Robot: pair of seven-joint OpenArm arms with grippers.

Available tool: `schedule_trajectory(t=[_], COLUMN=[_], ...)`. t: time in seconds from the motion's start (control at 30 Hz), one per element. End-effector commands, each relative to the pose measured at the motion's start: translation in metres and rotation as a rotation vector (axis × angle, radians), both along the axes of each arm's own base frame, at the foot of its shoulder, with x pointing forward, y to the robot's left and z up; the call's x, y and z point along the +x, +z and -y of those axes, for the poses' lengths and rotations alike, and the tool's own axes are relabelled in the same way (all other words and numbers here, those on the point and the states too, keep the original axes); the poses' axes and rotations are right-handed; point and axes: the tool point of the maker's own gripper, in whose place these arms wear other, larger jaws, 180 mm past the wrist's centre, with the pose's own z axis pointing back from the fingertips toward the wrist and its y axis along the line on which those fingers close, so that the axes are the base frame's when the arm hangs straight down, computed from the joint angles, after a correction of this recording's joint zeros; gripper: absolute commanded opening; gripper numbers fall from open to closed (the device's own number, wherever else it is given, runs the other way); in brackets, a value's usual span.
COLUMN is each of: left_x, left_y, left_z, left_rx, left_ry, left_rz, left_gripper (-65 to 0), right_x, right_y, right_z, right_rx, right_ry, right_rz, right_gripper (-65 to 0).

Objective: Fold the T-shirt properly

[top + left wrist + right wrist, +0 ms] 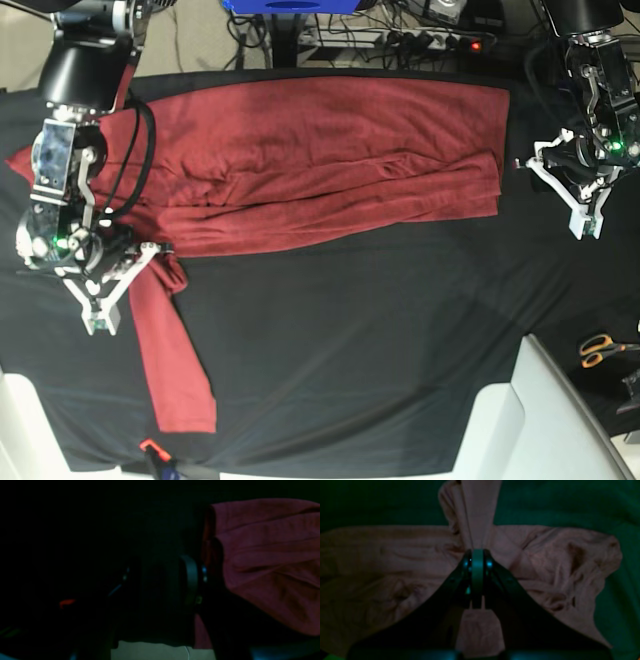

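The maroon long-sleeved T-shirt (330,160) lies flat on the black table cloth (350,330), body across the back. One sleeve (175,360) runs toward the front left. My right gripper (477,552) is shut, with a fold of shirt fabric (382,562) pinched at its tips. In the base view it (103,318) sits at the sleeve's left edge. My left gripper (160,576) looks open and empty in a very dark view, with the shirt's edge (270,555) beside it. In the base view it (585,225) hovers over the cloth, right of the shirt.
Orange-handled scissors (600,350) lie at the right edge. White panels (545,420) border the front right and front left corners. A power strip and cables (400,40) lie behind the table. A small orange object (150,445) sits at the front edge.
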Motion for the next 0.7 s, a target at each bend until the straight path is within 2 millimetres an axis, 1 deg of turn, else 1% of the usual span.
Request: schedule_trajectory(t=[0.0,0.13,0.23,0.37,0.47,0.53,0.67], left_x=[0.009,0.009,0.009,0.009,0.009,0.009,0.009], left_y=[0.012,0.012,0.012,0.012,0.012,0.012,0.012], left_z=[-0.007,-0.007,-0.007,-0.007,-0.007,-0.007,-0.007], left_rx=[0.02,0.02,0.02,0.02,0.02,0.02,0.021], left_ry=[-0.001,-0.001,-0.001,-0.001,-0.001,-0.001,-0.002], left_rz=[0.038,0.038,0.038,0.038,0.038,0.038,0.04], left_gripper=[-42.1,-42.1,-42.1,-42.1,-42.1,-42.1,-42.1], right_x=[0.01,-0.006,-0.017,-0.032,-0.042,-0.047,-0.056], right_y=[0.017,0.025,0.025,0.017,0.011,0.01,0.005], right_z=[0.001,-0.01,-0.019,-0.032,-0.052,-0.062,-0.073], right_rx=[-0.008,0.001,0.016,0.045,0.048,0.055,0.065], right_ry=[0.001,0.0,-0.001,0.004,0.066,0.088,0.116], right_rz=[0.059,0.07,0.055,0.03,0.012,0.008,-0.011], right_gripper=[-65.0,-65.0,-65.0,-65.0,-65.0,-65.0,-65.0])
